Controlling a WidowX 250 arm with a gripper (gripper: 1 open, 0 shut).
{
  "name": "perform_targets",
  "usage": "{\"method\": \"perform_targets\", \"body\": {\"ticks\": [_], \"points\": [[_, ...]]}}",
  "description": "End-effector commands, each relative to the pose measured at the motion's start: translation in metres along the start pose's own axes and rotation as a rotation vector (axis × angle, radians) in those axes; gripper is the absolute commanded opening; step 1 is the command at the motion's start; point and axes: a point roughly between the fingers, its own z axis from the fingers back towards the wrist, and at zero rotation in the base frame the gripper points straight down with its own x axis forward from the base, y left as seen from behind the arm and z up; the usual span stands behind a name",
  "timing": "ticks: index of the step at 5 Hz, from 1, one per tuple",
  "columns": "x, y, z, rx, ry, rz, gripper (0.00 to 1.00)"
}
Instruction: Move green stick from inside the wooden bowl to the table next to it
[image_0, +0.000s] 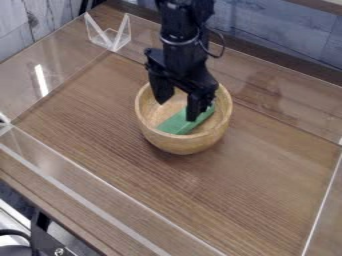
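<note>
Pincer (181, 97) hangs over the wooden bowl (183, 118), released, its two dark fingers spread apart with nothing grasped between them. One finger reaches down toward the bowl's left part in the camera view, the other toward its right part. Whether either finger touches the bowl or the stick cannot be told. The green stick (185, 120) lies inside the bowl, slanting across the interior from the lower left toward the upper right in the view. Part of it shows between and below the fingers; its upper right end is partly hidden by the gripper. The bowl is light tan, round and thick-walled, and it stands upright on the dark brown wood-grain table (120, 165). The black arm (183, 25) comes in from the top of the view. Clear walls edge the table. At the lower left, beyond the table's edge, a black cable (20, 234) curves beside dark equipment.
</note>
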Motion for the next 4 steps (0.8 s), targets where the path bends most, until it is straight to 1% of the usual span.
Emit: {"method": "perform_targets", "body": {"ticks": [1, 2, 3, 4], "points": [[0.003, -0.008, 0.006, 0.015, -0.05, -0.024, 1.0], [0.016, -0.002, -0.001, 0.025, -0.053, -0.032, 1.0], [0.024, 0.005, -0.005, 0.029, -0.057, -0.032, 1.0], [0.026, 0.009, -0.013, 0.03, -0.068, -0.035, 1.0]]}}
